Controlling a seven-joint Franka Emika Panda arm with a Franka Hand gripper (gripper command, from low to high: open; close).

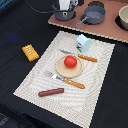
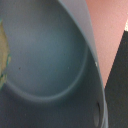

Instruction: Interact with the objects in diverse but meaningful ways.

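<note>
Exterior view: gripper (image 1: 64,7) at the far edge, low over a grey pot (image 1: 62,14) on the pinkish-brown toy kitchen board (image 1: 107,31); jaw opening impossible to tell. Second grey pot with handle (image 1: 93,14) just beside, toward the exterior view's right. On the striped cloth mat (image 1: 95,65): small red tomato (image 1: 70,61) on tan round plate (image 1: 68,67), orange-handled fork (image 1: 65,80) and knife (image 1: 80,56) on either side, pale blue-white carton (image 1: 83,43) upright, brown sausage (image 1: 51,92) near the front. Ridged yellow-orange block (image 1: 30,52) off the mat, on black cloth. Wrist view: filled by the grey pot's curved inner wall (image 2: 45,55).
</note>
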